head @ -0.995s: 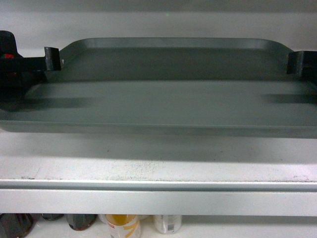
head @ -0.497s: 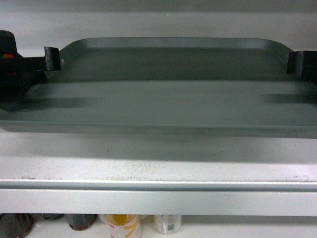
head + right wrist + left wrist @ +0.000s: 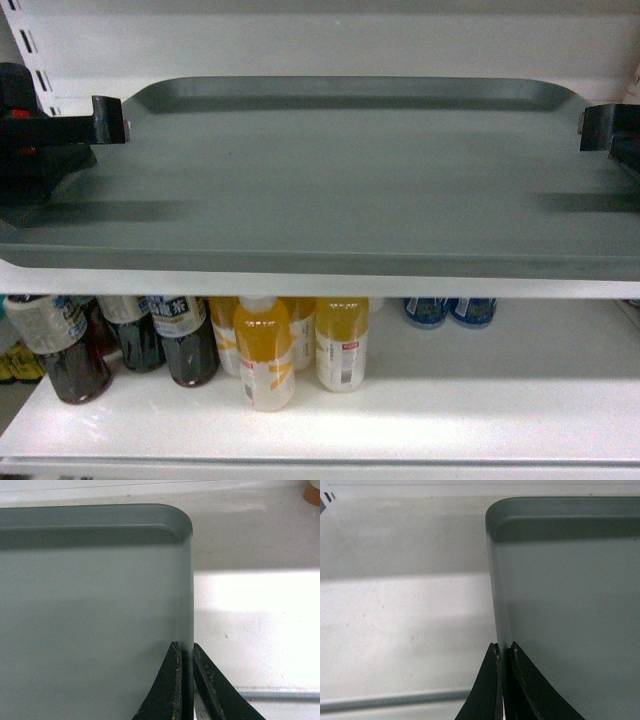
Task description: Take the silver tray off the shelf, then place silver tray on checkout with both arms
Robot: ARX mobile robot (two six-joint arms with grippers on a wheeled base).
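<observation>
The silver tray [image 3: 330, 190] spans nearly the whole head view, held level just above the white shelf [image 3: 395, 620]. My left gripper [image 3: 108, 118] is shut on the tray's left rim; in the left wrist view its black jaws [image 3: 503, 647] pinch the rim of the tray [image 3: 570, 605]. My right gripper [image 3: 597, 127] is shut on the right rim, and in the right wrist view its jaws [image 3: 184, 646] clamp the edge of the tray [image 3: 90, 610] above the shelf [image 3: 250, 620]. The shelf's front lip [image 3: 300, 284] shows as a white band under the tray's near edge. The checkout is out of view.
On the lower shelf board [image 3: 480, 400] stand dark drink bottles [image 3: 70, 345], orange juice bottles [image 3: 265, 350] and blue cans [image 3: 448, 310]. A slotted upright [image 3: 20, 40] runs up the back wall at top left. A tan object [image 3: 314, 492] sits at the shelf's far right.
In the head view the tray now covers the shelf board down to its front lip, and the lower shelf with bottles has come into sight. Both grippers keep their hold on the rims.
</observation>
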